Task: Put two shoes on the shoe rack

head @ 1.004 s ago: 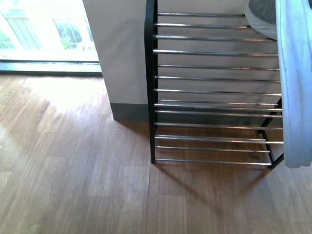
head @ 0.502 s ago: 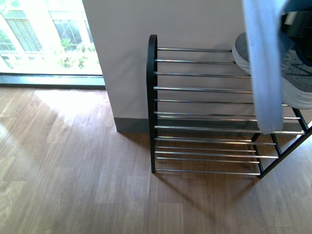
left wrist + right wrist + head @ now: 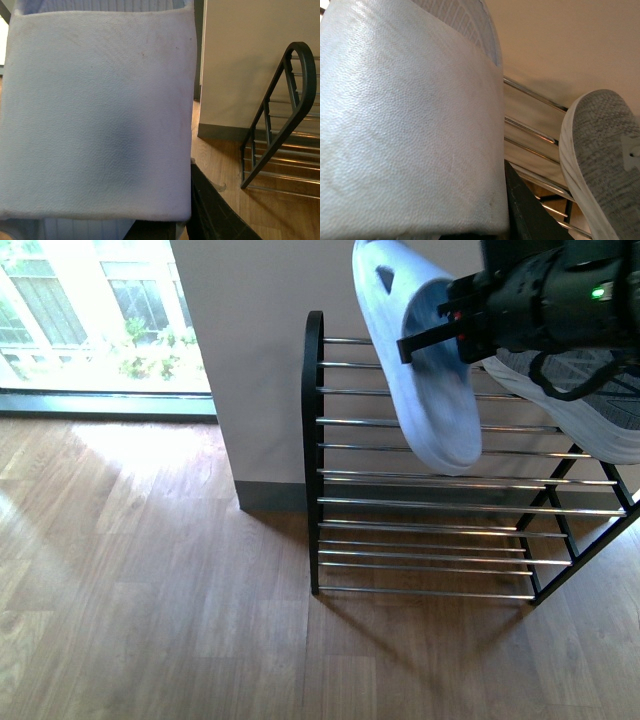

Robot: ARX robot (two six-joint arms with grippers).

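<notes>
Gripping one pale blue sandal (image 3: pixel 425 360) each, both arms' jaws are closed on the straps, near the rack (image 3: pixel 420 505)

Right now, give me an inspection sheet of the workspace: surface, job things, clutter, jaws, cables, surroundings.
Surface: wood floor, bare where seen.
Job's things: shoe rack against the wall; grey sneaker on an upper shelf; pale blue slide sandal held in the air in front of the rack; a second pale slide fills the left wrist view.
Clutter: nothing seen.
Grippers: right gripper, jaws shut on the sandal; left jaws hidden.
Cables: black cable looping on the right arm.
Surroundings: window, wall.
</notes>
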